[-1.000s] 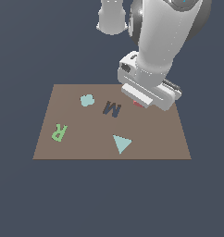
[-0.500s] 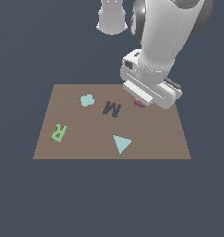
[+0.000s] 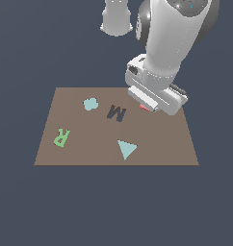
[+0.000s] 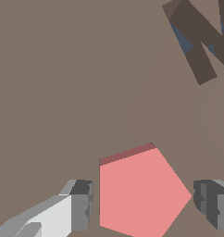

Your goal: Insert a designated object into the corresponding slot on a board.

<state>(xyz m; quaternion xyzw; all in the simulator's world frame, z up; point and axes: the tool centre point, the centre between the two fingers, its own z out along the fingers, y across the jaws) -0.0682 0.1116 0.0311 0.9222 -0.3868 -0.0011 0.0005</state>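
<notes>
The salmon-red pentagon block [image 4: 139,194] lies flat on the brown board [image 4: 63,92]. It sits between my two fingers, with a narrow gap on each side. My gripper [image 4: 144,206] is open around it. In the exterior view the gripper [image 3: 148,106] is low over the board's [image 3: 80,153] far right part, and only a sliver of the red block [image 3: 144,108] shows under the hand. The dark pentagon recess is not visible in either view. I cannot tell whether it lies under the block or behind the arm.
A dark M-shaped recess [image 3: 116,113] [image 4: 197,37] lies just to the exterior view's left of the gripper. A teal flower shape [image 3: 90,104], a green letter R [image 3: 61,137] and a teal triangle [image 3: 126,149] also lie on the board. The arm's body [image 3: 171,43] rises over the far right.
The hand shifted only slightly, rising a little and then settling back low over the red block. The shapes on the board have not moved.
</notes>
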